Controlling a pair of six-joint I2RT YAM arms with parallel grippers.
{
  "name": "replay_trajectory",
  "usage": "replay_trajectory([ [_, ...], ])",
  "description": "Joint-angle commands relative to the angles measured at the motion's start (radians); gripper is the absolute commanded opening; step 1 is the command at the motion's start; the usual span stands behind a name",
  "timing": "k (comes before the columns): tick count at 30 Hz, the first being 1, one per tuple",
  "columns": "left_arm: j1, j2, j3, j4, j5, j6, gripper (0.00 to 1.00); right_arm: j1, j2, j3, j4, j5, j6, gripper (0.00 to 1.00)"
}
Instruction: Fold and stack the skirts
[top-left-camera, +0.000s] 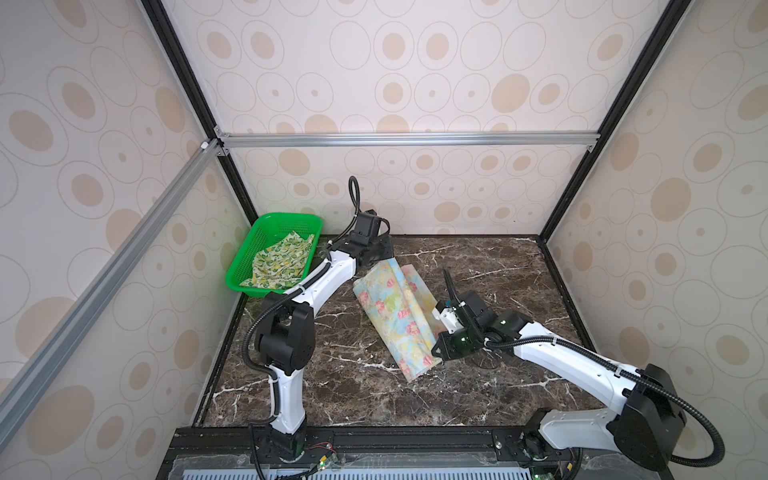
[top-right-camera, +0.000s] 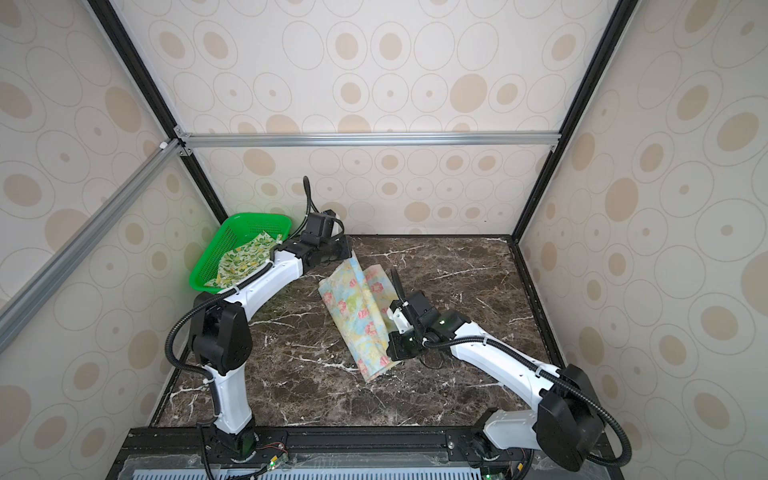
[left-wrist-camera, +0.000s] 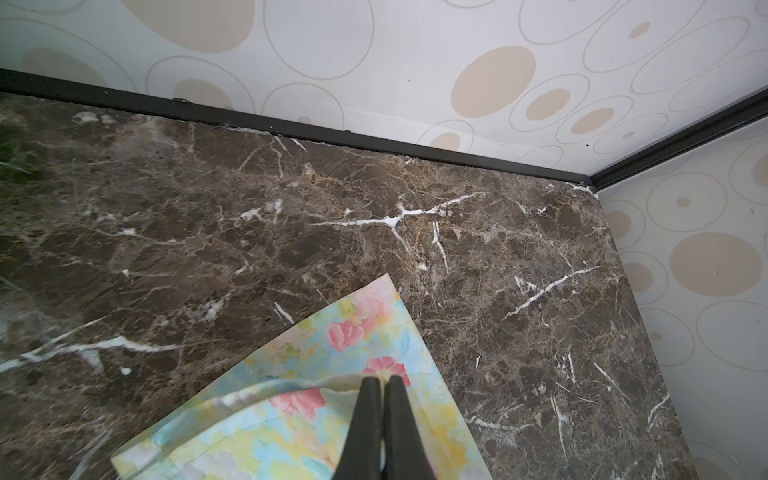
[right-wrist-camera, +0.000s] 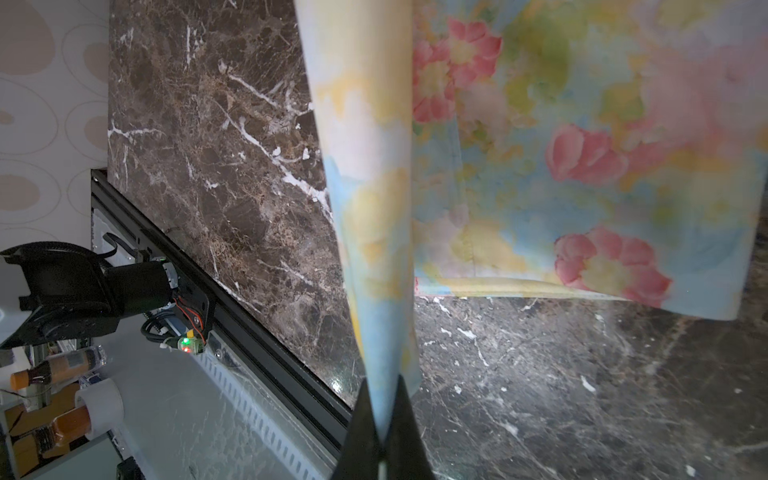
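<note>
Lying partly folded across the middle of the dark marble table (top-left-camera: 478, 270), the floral skirt (top-left-camera: 395, 320) is held at two places. The left fingers (left-wrist-camera: 370, 399) are closed on a raised fold at its far end. The right fingers (right-wrist-camera: 363, 419) pinch a hanging fold at its near right side. The lemon skirt (top-left-camera: 282, 262) sits crumpled in the green basket (top-left-camera: 249, 245) at the table's far left corner.

Left end effector (left-wrist-camera: 382, 380), right end effector (right-wrist-camera: 383, 381) both clamped.
</note>
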Motion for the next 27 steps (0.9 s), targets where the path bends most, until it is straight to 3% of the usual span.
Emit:
replay_trajectory([
  [1,-0.012,0.052,0.088,0.056,-0.007,-0.019,0.00,-0.017,0.029,-0.017,-0.054,-0.027,0.001,0.00],
  [12,-0.040,0.231,0.230,0.089,0.029,-0.056,0.00,-0.100,0.087,-0.036,-0.050,-0.017,0.015,0.00],
  [27,-0.062,0.343,0.245,0.225,0.078,-0.110,0.00,-0.173,0.147,-0.035,-0.049,0.033,0.004,0.00],
])
